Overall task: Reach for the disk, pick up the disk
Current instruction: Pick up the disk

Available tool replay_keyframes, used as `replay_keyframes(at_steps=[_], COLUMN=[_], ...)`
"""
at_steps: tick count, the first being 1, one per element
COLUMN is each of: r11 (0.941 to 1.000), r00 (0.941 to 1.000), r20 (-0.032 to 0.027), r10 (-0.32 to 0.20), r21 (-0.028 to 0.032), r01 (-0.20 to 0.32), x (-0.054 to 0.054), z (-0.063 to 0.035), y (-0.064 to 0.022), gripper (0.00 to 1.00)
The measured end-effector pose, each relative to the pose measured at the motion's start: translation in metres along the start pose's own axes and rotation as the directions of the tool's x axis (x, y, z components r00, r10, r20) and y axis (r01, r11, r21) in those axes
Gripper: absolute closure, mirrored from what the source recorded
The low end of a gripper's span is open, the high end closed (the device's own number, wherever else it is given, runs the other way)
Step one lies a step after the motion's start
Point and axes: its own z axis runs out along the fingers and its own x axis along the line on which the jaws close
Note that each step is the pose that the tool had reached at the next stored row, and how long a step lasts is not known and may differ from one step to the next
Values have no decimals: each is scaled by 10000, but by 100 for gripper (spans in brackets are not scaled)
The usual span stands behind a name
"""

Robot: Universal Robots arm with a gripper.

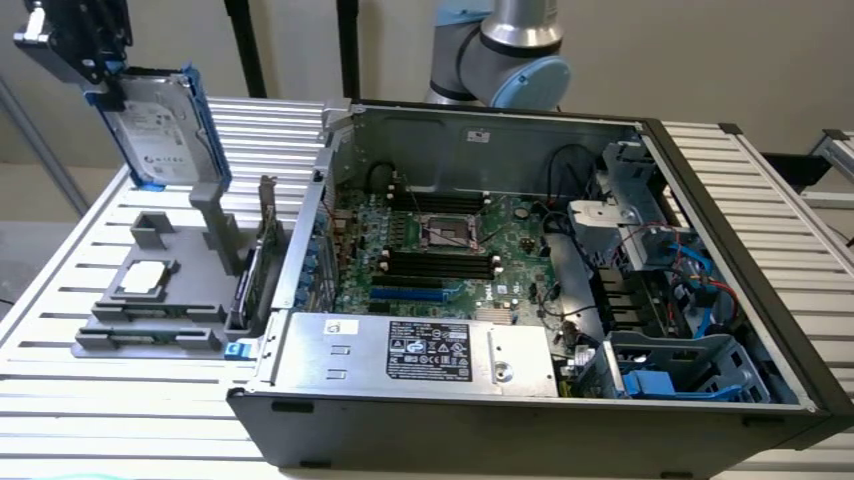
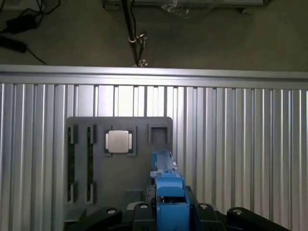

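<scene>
The disk, a silver-grey hard drive with a white label in a blue carrier, hangs upright and slightly tilted at the exterior view's upper left. My gripper is shut on its top end and holds it in the air above the grey fixture. In the wrist view the blue edge of the disk runs out from between the black fingers of my gripper, over the fixture.
A small square silver chip lies in a pocket of the fixture. An open computer case stands to the exterior view's right, with a silver power supply box at its front. Ribbed aluminium table lies underneath.
</scene>
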Motion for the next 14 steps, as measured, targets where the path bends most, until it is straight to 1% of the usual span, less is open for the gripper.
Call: replay_keyframes(at_steps=[7, 14], r11=[10000, 10000], r00=[10000, 10000], r20=[46, 90], r10=[-8, -11], r21=[-39, -62], r01=[9, 11], x=[2, 15], z=[-328, -653], y=[-309, -622], gripper=[67, 67])
